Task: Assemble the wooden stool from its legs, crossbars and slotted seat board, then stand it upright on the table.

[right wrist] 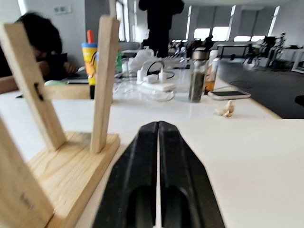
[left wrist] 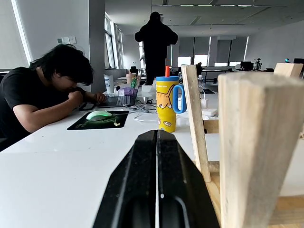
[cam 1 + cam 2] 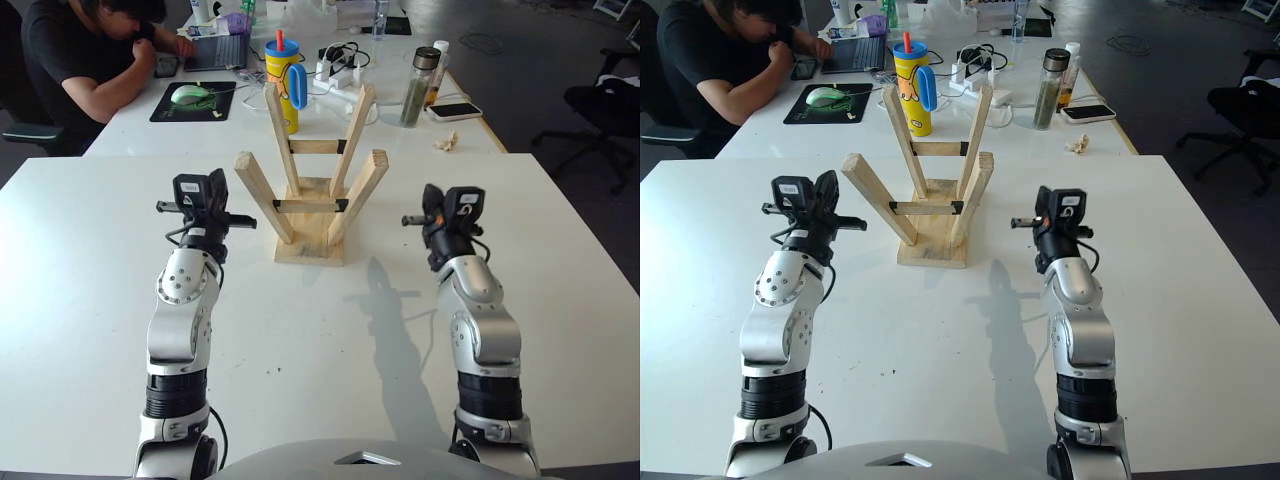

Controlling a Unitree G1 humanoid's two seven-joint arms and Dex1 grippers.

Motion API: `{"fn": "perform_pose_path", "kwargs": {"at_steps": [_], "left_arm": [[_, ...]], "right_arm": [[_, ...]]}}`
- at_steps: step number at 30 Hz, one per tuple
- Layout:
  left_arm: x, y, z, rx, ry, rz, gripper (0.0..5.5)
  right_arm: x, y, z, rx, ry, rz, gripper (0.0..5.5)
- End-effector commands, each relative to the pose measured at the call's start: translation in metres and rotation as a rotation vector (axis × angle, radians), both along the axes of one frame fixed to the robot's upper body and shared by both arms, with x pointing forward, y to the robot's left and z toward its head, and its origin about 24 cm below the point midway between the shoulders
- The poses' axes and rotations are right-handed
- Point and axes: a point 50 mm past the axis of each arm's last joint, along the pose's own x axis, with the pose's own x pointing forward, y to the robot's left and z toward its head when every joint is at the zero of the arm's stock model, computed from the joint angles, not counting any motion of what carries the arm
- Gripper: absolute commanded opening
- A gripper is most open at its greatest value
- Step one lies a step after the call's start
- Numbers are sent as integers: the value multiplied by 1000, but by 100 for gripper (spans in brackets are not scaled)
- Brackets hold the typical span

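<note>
left eye view: stool (image 3: 310,205) stands inverted on table (image 3: 90,260).

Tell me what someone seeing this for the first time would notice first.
The wooden stool stands upside down in the middle of the white table, with its seat board flat on the tabletop and its legs pointing up. The left gripper and right gripper flank it, both shut and touching nothing.
</note>
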Motion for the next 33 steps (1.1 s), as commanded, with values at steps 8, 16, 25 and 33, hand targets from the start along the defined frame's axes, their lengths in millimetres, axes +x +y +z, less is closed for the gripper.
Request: {"fn": "perform_pose_path", "kwargs": {"at_steps": [8,16,25,33], "left_arm": [[-2,-62,-1,165,59,-340,0],[-4,-24,-20,177,184,-125,0],[-4,8,-23,218,142,8,0],[3,8,-64,302,371,-135,0]], "right_arm": [[-4,113,14,-100,45,636,3],[5,27,-30,-205,300,243,3],[29,41,0,-85,112,366,3],[89,62,10,-130,27,665,3]]}}
